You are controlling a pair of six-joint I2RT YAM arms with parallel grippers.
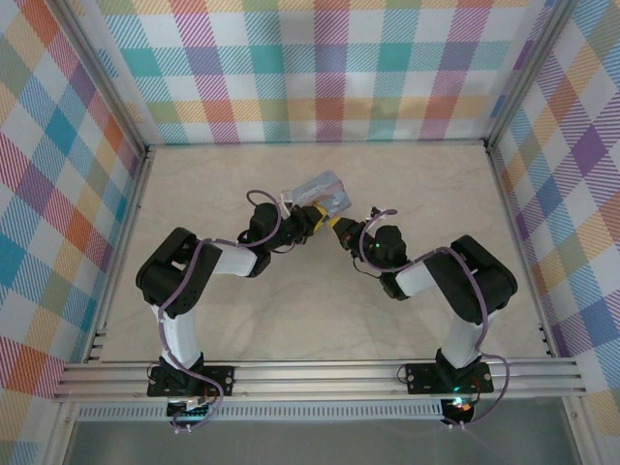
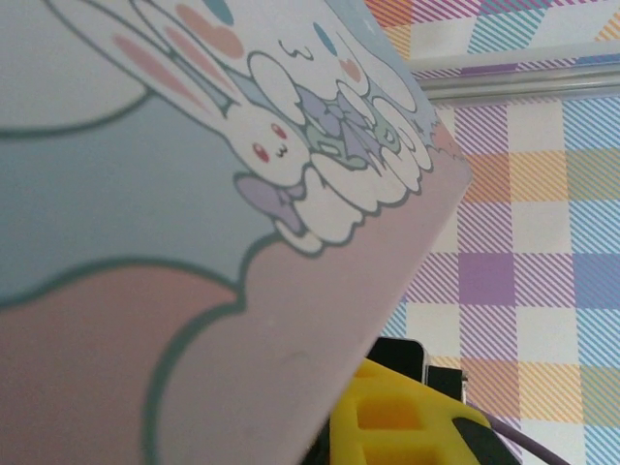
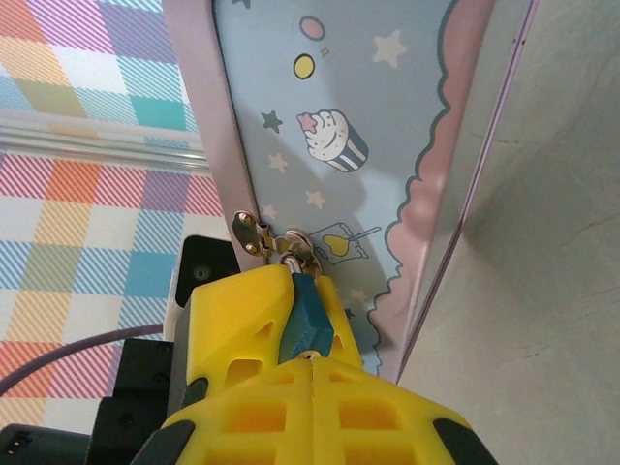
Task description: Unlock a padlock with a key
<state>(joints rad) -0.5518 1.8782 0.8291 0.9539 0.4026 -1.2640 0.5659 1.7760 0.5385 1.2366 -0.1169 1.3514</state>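
The padlock [image 3: 308, 312] has a small teal body and a silver shackle. The shackle is hooked through the brass hasp [image 3: 254, 232] on the edge of the pastel-blue cartoon box [image 3: 387, 145]. My left gripper [image 3: 302, 291] is shut on the padlock body, its yellow fingers on either side. A speck of metal shows at the lock's lower end, and I cannot tell whether it is the key. The box [image 1: 326, 192] is tilted up off the table with my left gripper [image 1: 308, 219] shut on the padlock at its edge. Up close, the box [image 2: 194, 194] hides all but one yellow finger [image 2: 407, 417].
Both arms meet at the middle of the beige table [image 1: 320, 320], the right gripper [image 1: 339, 229] just right of the box. Checked cloth walls [image 1: 320, 68] and aluminium rails [image 1: 513, 194] enclose the table on three sides.
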